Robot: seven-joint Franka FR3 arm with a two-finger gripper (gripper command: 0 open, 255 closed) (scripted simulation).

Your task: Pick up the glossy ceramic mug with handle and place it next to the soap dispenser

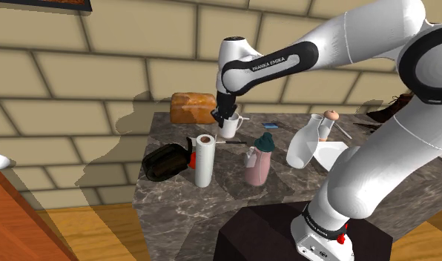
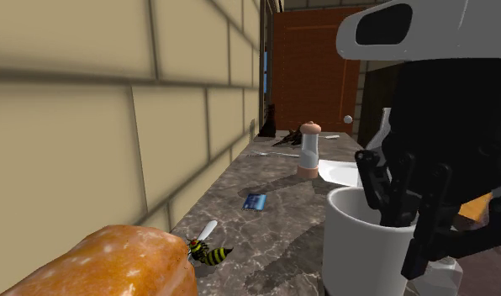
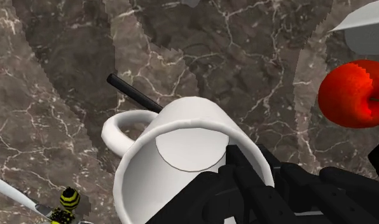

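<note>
Gripping the wall of the mug (image 3: 182,149) at its rim, the hand (image 3: 248,162) has one black finger inside the cup and the other outside, narrowed onto the white wall between them. In the shoulder view the mug hangs under the hand near the back of the marbled surface (image 1: 175,200). Its handle points to that view's right. I cannot tell whether its base touches the surface.

A loaf (image 1: 192,107) lies just behind it by the brick wall (image 1: 101,74). The dispenser (image 1: 258,159), pinkish with a teal top, stands upright nearer the front edge, apart from the mug. A paper roll (image 1: 205,159) stands upright on that view's left of the dispenser.

From the second exterior view, the mug fills the lower right with the fingers hooked over its rim. A toy wasp (image 2: 208,251) sits just beside the loaf, and a blue card (image 2: 255,200) lies flat further along the surface. Beyond the card stand a shaker (image 2: 310,150) and a white plate (image 2: 337,171).

Seen from the wrist, a thin black stick (image 3: 134,94) runs behind the mug by its handle, and a red apple (image 3: 350,94) lies off to one side, apart from the cup.
</note>
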